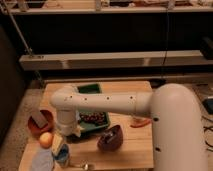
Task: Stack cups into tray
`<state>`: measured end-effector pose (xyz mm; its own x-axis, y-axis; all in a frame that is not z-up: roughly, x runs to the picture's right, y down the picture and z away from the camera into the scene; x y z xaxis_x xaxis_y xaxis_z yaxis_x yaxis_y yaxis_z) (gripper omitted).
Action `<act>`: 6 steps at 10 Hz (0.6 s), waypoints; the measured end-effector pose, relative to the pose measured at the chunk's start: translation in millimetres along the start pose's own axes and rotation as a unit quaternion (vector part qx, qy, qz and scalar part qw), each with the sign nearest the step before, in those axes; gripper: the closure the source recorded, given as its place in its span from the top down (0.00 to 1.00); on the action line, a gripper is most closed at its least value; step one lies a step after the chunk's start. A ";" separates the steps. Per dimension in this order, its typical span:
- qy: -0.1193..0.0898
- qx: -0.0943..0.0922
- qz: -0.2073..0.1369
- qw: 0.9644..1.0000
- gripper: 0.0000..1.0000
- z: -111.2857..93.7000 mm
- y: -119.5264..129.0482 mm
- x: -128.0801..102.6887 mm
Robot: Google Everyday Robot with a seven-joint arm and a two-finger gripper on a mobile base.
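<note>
One end effector [59, 143] hangs low over the front-left part of the table [135, 145], jaws spread wide and holding nothing. One light-blue cup [62, 156] stands on the table directly below it. One metal spoon [84, 166] lies at the front edge, just beside the blue cup. One green tray [90, 89] sits behind the arm, mid-table. Two bowls: one orange-brown bowl [36, 126] at left, one maroon bowl [110, 139] near the tray. One orange fruit [45, 139] rests beside the orange-brown bowl.
</note>
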<state>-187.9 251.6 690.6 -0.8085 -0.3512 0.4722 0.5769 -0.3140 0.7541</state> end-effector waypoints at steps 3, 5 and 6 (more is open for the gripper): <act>-0.005 -0.006 0.007 1.000 0.80 6.7 4.2 0.1; -0.001 0.001 0.015 1.000 0.80 11.6 10.1 -1.5; 0.004 0.011 0.008 1.000 0.80 12.4 9.4 -1.0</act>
<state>-183.0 259.9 702.8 -0.7983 -0.3625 0.4809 0.5868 -0.2890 0.7564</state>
